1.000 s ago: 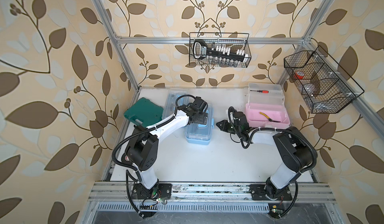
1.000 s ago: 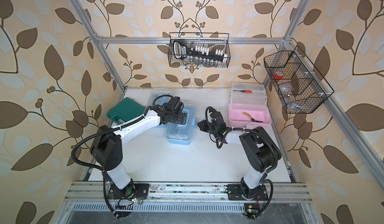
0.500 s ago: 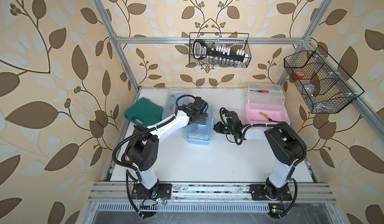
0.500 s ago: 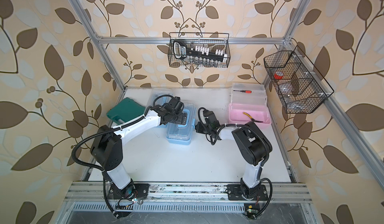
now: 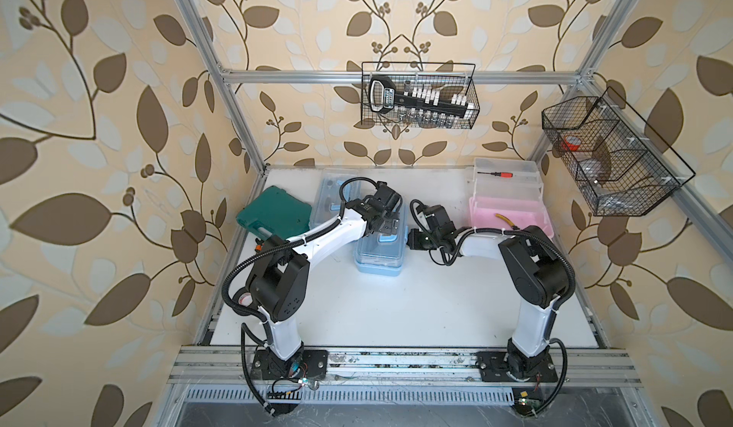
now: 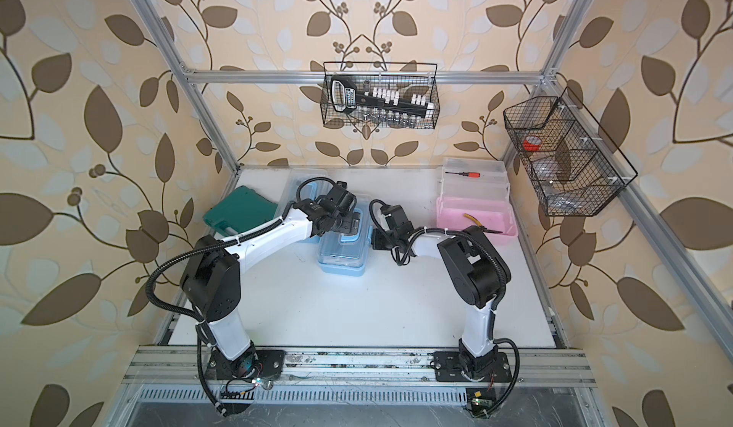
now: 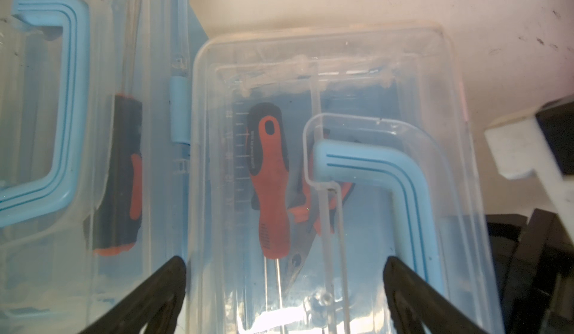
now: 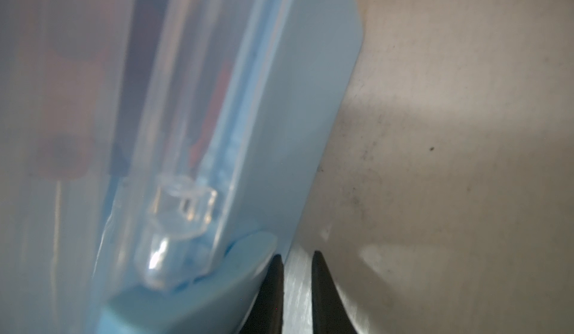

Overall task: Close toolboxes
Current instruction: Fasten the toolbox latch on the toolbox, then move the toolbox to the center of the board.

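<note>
Two light blue toolboxes lie side by side, the nearer one [image 5: 378, 248] [image 6: 341, 256] mid-table and the farther one [image 5: 331, 195] behind it. Both clear lids lie down in the left wrist view, over orange-handled tools. My left gripper [image 5: 386, 228] [image 7: 285, 270] hangs open over the nearer box's lid [image 7: 326, 149], next to its blue handle [image 7: 403, 192]. My right gripper [image 5: 412, 238] [image 8: 297, 258] is shut but for a narrow slit, empty, low against that box's right side, one fingertip [image 8: 276, 273] at a blue latch flap [image 8: 198, 286]. The pink toolbox [image 5: 507, 216] stands open at the back right, lid [image 5: 507, 173] tipped back.
A dark green case [image 5: 273, 214] lies at the back left. Wire baskets hang on the back wall [image 5: 420, 99] and right wall [image 5: 611, 155]. A red screwdriver [image 5: 501, 174] lies in the pink box's lid, yellow pliers [image 5: 503, 218] in its body.
My right arm has swung left, bringing its gripper up against the nearer blue toolbox's right side. The left arm has shifted slightly to the right.
</note>
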